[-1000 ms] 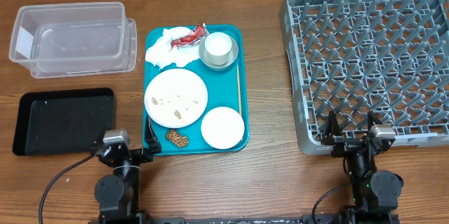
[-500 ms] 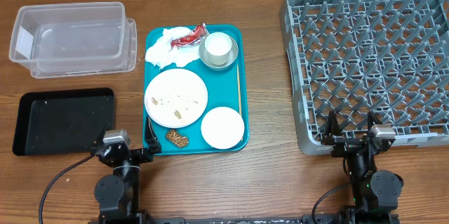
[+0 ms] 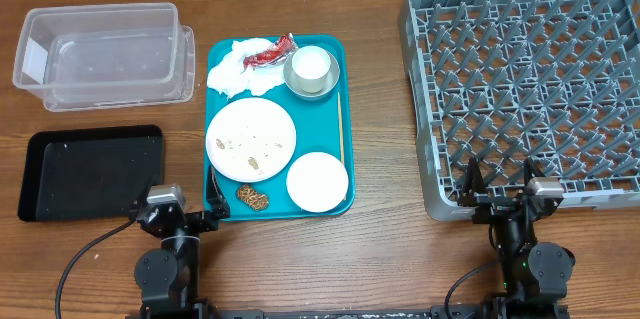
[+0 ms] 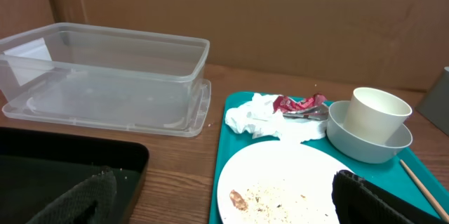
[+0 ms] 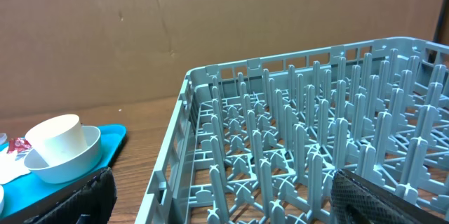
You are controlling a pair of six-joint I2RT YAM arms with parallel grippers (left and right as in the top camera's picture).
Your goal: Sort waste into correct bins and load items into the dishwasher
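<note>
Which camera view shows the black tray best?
The overhead view: the whole black tray is visible, rim and floor. The left wrist view shows only one corner of it; the right wrist view shows none of it.

A teal tray (image 3: 318, 124) and a wooden stick (image 3: 339, 127) on a wooden table (image 3: 380, 109)
The thin stick is laid lengthwise inside the tray, near its right edge, and plain brown cardboard (image 4: 280, 27) is seen standing behind the table.

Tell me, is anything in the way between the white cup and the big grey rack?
Nothing stands between them. The white cup sits in the bowl on the teal tray, and only bare table lies before the grey rack. It would just need lifting over the rack's wall.
</note>
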